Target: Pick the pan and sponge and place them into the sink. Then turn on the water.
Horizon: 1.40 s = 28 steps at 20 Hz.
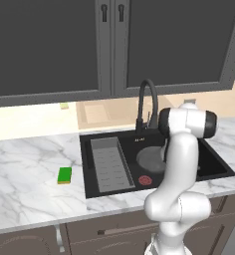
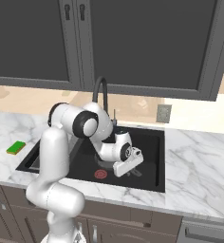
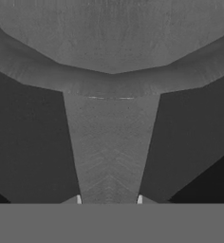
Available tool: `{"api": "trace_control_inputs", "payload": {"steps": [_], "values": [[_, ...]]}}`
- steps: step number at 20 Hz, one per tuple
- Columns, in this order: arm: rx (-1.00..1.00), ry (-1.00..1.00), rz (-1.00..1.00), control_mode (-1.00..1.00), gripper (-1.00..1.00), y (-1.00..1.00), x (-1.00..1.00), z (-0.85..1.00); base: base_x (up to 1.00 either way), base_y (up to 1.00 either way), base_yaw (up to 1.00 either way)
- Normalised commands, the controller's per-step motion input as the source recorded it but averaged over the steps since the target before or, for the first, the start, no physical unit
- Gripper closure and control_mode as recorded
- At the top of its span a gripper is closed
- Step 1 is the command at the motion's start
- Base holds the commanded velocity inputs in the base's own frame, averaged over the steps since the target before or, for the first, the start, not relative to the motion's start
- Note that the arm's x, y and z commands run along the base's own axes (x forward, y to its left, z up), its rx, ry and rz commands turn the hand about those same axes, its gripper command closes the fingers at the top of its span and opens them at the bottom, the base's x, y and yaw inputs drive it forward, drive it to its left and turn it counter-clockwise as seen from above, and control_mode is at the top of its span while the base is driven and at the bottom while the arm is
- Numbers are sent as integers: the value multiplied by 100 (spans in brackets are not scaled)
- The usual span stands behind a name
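A: What is seen of the room?

B: Dark cabinet doors (image 1: 45, 45) are hung across the top, above a pale cream back wall (image 1: 35, 119). A small grey outlet plate (image 2: 163, 113) is set into that wall on the right. Below, a white marble worktop (image 1: 25, 179) with grey veins is run from side to side, with dark brown drawer fronts (image 1: 104, 231) under its edge.

A: And the sink?

B: The black sink (image 1: 214, 164) is recessed in the middle of the worktop. A black gooseneck faucet (image 1: 147, 102) is mounted at its back rim. A grey ribbed tray (image 1: 109, 164) is laid along the basin's left side, and a red round drain (image 1: 145, 180) is set near the front wall.

A: Where is the pan found?

B: The pan (image 1: 149, 158) is placed inside the basin, right of the tray and behind the drain, partly hidden by the white arm. In the hand view its round body and long handle (image 3: 111, 137) are seen from close by.

A: How is the tool held?

B: The tool (image 2: 133, 172) is lowered into the basin, just right of the drain. Its fingertips (image 3: 79, 199) are seen on either side of the handle, so it is taken as clamped on the pan.

A: And the sponge?

B: The sponge (image 1: 64, 175) is left on the worktop, left of the sink and apart from it
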Motion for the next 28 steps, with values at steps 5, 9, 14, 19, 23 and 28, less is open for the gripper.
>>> {"api": "trace_control_inputs", "payload": {"steps": [5,9,14,19,23,28], "values": [[0,0,3,-100,100,0,14,-24,0,0,0],[0,0,3,-100,100,1,7,-16,0,0,0],[0,0,5,-100,100,5,0,-6,0,0,0],[0,4,6,-100,100,8,0,-2,0,0,0],[0,3,5,-100,100,10,0,0,0,0,0],[0,0,4,-100,-100,9,0,0,0,0,0]]}}
